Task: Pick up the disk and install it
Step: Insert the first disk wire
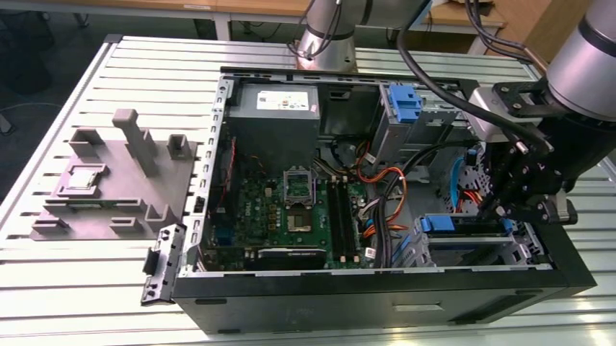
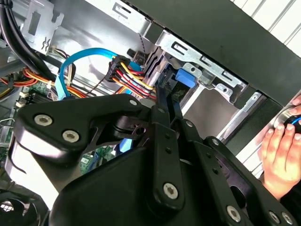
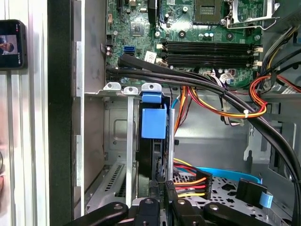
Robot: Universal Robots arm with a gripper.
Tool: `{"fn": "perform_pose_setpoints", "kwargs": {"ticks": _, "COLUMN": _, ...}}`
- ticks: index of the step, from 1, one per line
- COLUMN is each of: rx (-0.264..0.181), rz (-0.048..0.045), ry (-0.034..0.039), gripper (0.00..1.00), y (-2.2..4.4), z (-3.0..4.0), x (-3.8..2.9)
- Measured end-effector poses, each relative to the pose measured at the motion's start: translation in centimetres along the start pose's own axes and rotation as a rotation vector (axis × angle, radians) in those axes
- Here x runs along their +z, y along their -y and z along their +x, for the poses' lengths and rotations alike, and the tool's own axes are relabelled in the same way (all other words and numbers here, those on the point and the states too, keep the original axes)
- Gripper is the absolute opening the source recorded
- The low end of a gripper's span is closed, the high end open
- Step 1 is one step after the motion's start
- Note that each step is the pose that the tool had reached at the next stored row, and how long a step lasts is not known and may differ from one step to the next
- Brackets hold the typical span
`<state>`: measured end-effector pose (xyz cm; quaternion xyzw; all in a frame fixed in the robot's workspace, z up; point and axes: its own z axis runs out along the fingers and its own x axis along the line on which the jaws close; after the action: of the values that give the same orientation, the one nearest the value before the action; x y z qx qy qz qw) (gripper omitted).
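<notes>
Blue-framed disk (image 3: 154, 123) on edge in drive cage (image 3: 117, 141), long axis into bay, hand (image 3: 162, 186) pinching it.

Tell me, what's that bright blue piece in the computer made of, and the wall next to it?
The blue carrier on the disk looks like moulded plastic: an even, matte colour with rounded edges. The drive cage wall beside it looks like bare sheet metal: dull silver-grey, with folded tabs on its edge.

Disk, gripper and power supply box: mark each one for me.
disk (image 3: 154, 123): first wrist view, on its blue carrier tab in the drive bay.
gripper (image 1: 508, 209): exterior view, on the black body above the bay.
power supply box (image 1: 274, 108): exterior view, on its grey top face.
</notes>
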<state>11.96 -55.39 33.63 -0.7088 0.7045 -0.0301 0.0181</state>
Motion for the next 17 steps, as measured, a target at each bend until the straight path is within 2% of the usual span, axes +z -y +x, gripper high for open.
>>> {"fn": "perform_pose_setpoints", "kwargs": {"ticks": 5, "rx": 0.008, "rz": 0.0053, "ry": -0.0006, "gripper": 0.17, "y": -0.12, "z": 0.00, "x": 0.06}}
{"fn": "perform_pose_setpoints", "kwargs": {"ticks": 17, "rx": 0.020, "rz": 0.0055, "ry": -0.0014, "gripper": 0.17, "y": -0.21, "z": -0.01, "x": 0.38}}
